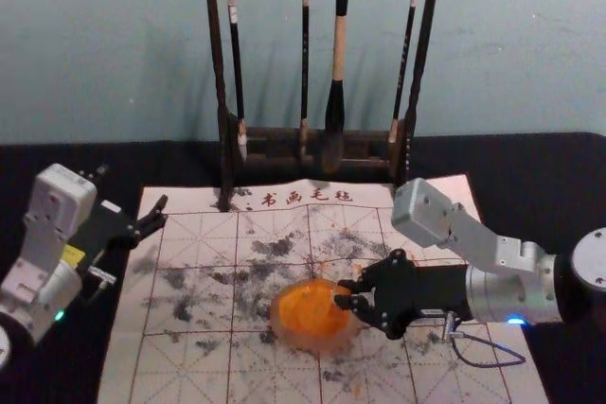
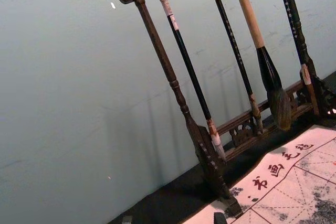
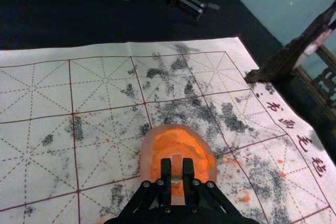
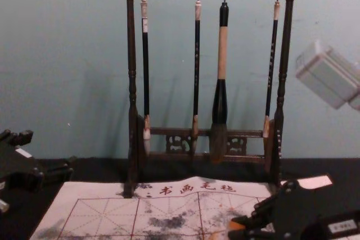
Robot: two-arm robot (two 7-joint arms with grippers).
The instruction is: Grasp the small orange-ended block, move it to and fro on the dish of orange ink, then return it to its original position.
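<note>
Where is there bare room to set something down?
Bare mat lies between ink dish and brush rack, and at its near left. Crowded: the dish, where the right gripper has the block in its jaws, and the far-left corner by the left gripper.

The right arm (image 1: pixel 511 290) reached in from the right, its forearm roughly level in the head view. The right gripper (image 1: pixel 342 294) pointed left, around the middle — its jaws clamped, a narrow gap between them. The left arm (image 1: pixel 43 262) waited at the left, the left gripper (image 1: pixel 132 190) angled inward, jaws spread wide.
</note>
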